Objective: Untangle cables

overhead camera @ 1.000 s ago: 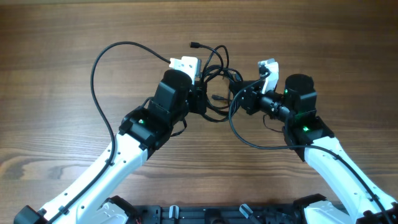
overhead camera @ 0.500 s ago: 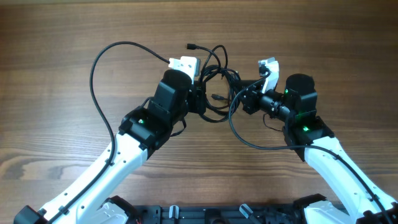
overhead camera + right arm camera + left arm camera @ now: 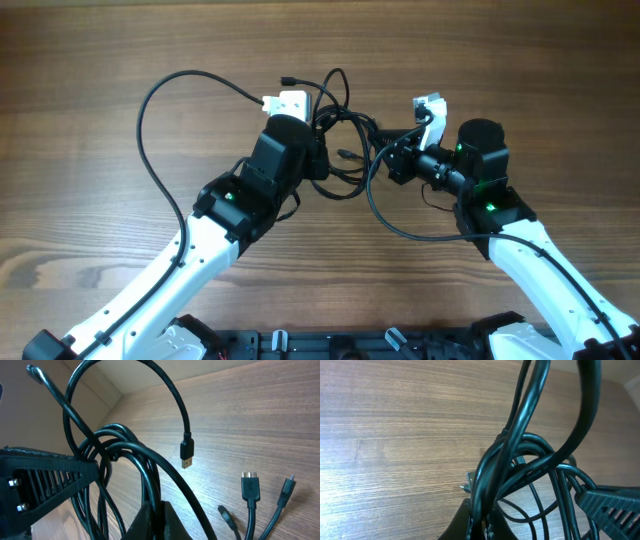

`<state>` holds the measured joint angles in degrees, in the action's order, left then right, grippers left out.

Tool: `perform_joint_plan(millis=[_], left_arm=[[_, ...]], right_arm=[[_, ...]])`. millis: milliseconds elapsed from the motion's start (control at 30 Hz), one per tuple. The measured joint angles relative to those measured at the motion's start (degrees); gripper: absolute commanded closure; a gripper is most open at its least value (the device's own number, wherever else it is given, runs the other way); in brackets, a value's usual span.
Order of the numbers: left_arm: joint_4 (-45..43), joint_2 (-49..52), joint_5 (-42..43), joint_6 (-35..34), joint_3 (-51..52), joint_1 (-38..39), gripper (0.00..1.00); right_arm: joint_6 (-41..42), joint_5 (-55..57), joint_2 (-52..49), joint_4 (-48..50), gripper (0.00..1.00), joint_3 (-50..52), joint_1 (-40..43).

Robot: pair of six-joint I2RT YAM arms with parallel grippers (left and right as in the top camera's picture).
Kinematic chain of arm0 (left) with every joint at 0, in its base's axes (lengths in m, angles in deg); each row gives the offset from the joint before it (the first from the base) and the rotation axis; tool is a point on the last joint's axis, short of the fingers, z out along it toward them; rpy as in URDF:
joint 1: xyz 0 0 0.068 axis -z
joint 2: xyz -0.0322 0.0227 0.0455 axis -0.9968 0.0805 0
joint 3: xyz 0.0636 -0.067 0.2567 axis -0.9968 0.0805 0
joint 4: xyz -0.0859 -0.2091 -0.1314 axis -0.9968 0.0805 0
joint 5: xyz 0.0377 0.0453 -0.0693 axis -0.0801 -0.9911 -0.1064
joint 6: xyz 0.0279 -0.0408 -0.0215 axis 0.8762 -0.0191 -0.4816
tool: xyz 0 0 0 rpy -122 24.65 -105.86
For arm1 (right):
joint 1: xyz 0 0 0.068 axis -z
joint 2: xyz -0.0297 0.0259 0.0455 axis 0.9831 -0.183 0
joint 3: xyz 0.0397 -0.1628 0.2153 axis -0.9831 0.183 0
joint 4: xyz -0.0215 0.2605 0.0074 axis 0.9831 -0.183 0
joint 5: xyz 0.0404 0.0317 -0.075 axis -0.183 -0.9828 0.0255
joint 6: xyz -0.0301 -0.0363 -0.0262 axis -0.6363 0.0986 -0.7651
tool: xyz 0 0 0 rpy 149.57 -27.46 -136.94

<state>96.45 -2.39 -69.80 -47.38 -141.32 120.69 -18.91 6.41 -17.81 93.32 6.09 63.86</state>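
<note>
tangled cables (image 3: 345,150) crowding the centre, one loop arcing left; open table (image 3: 560,60) beyond and right

Left wrist view: thin black cables (image 3: 520,465) blur close to the lens and run off the upper edge. The left gripper (image 3: 481,521) is cut by the lower edge, so its pinch point is unseen.
Right wrist view: the right gripper (image 3: 154,520) is also cut low. The wide black plug (image 3: 250,487) loses its cord at the lower edge.
Overhead view: cords inside the knot cannot be told apart, and both sets of fingertips are hidden. The white arms (image 3: 170,270) are cropped at the near edge.
</note>
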Motion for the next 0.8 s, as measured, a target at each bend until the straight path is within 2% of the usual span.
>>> perform_joint_plan(millis=[267,533,800], left_arm=[[1.57,0.04,-2.8,-4.44,0.0,0.0,0.96],[2.99,0.04,-9.14,-10.03,0.0,-0.44,0.96],[3.04,0.04,-10.32,-13.62,0.0,-0.46,0.96]], right_arm=[[2.01,-1.55,-0.02,0.28,0.96,0.0,-0.02],[4.35,-2.19,-0.17,0.31,0.96,0.0,0.11],[10.16,-1.73,-0.26,-0.63,0.96,-0.02,0.11]])
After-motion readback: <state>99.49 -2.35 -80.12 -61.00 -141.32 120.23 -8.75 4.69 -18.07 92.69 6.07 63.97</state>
